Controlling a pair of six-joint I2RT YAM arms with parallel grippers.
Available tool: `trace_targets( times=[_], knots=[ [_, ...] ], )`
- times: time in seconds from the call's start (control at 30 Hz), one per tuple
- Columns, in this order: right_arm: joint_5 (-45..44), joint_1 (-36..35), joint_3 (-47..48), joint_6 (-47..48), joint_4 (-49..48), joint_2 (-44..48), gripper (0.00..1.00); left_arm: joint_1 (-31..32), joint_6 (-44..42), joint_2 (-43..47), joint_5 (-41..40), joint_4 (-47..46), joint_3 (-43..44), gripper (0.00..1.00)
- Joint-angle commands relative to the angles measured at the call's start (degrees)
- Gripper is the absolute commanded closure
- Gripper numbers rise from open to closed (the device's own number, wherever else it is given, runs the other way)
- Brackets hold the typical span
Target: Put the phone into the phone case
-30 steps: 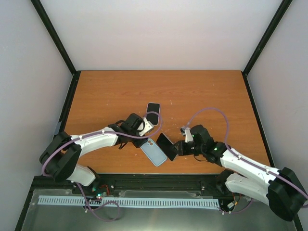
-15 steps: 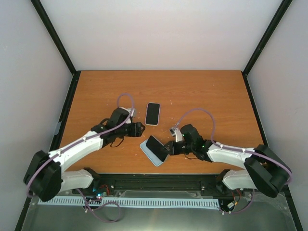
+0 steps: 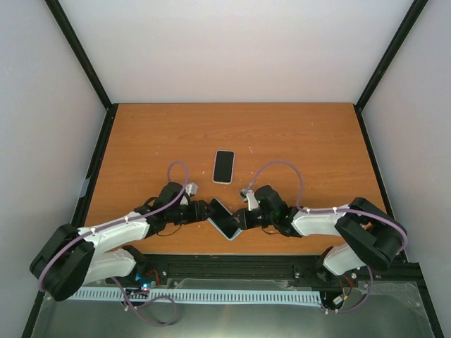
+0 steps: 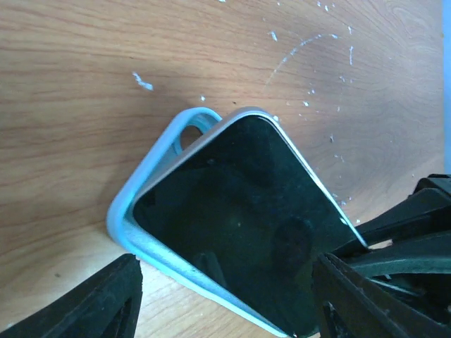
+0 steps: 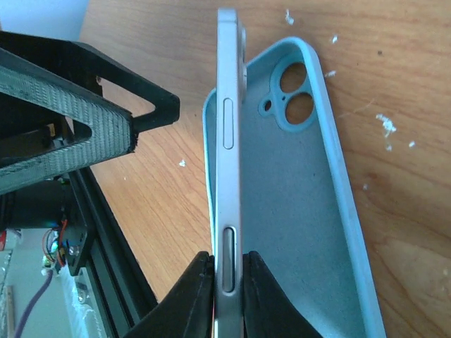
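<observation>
Phone half-seated in case, tilted.
Left gripper (image 3: 201,209) sat just left of the light-blue soft rubber phone case (image 4: 144,211), fingers apart, gripping nothing. Black-screened silver-edged phone (image 4: 246,211) leaned in the case, one long edge down, the other raised. Right gripper (image 5: 227,271), just right of the case, was clamped on the phone's rim. Likely best: left braces the case wall, right lowers phone flat, pressing corners evenly.

Left arm (image 3: 118,229), right arm (image 3: 315,222): white links, black joints, purple cables (image 3: 173,167); black fingers (image 4: 84,303).
</observation>
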State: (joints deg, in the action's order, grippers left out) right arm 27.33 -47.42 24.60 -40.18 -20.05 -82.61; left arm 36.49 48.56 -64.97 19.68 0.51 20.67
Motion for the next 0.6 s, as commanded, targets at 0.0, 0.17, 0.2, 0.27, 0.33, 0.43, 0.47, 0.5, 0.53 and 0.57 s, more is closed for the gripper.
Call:
trace_targets(
  times=[0.0, 0.17, 0.2, 0.27, 0.33, 0.43, 0.47, 0.5, 0.53, 0.57],
  knots=[
    [-4.5, -2.2, -0.7, 0.3, -3.5, -1.5, 0.88, 1.9, 3.6, -1.9, 0.2, -7.4, -0.2, 0.35],
    [-6.7, -4.1, -0.9, 0.6, -4.0, -4.3, 0.84, 3.2, 3.5, -5.5, -0.6, -8.9, -0.2, 0.38],
    [-7.1, -4.3, -1.0, 0.6, -4.0, -4.6, 0.85, 3.3, 3.3, -5.9, -0.8, -9.0, -0.1, 0.38],
    [-7.9, -4.4, -1.2, 0.7, -4.0, -4.8, 0.84, 3.6, 3.1, -6.4, -1.6, -8.5, 0.3, 0.39],
    [-8.4, -4.5, -1.1, 0.9, -3.0, -4.3, 0.84, 3.8, 2.8, -6.1, -2.2, -7.8, 0.5, 0.39],
    [-10.7, -4.6, -0.3, 1.4, 1.6, -1.5, 0.77, 3.9, 2.5, -4.1, -4.2, -5.3, 1.0, 0.39],
    [-11.6, -4.6, 0.2, 1.6, 3.8, -0.2, 0.74, 3.9, 2.6, -3.1, -5.0, -4.1, 1.2, 0.39],
    [-12.8, -4.6, 0.9, 1.9, 6.2, 1.4, 0.68, 3.8, 3.0, -2.1, -5.8, -3.1, 1.2, 0.39],
    [-13.4, -4.6, 1.4, 2.3, 8.5, 2.9, 0.62, 3.8, 3.4, -1.0, -6.8, -1.8, 1.1, 0.39],
    [-13.7, -4.6, 2.0, 2.9, 10.6, 4.3, 0.55, 3.8, 4.4, -0.1, -8.1, -0.2, 1.1, 0.39]
  ],
)
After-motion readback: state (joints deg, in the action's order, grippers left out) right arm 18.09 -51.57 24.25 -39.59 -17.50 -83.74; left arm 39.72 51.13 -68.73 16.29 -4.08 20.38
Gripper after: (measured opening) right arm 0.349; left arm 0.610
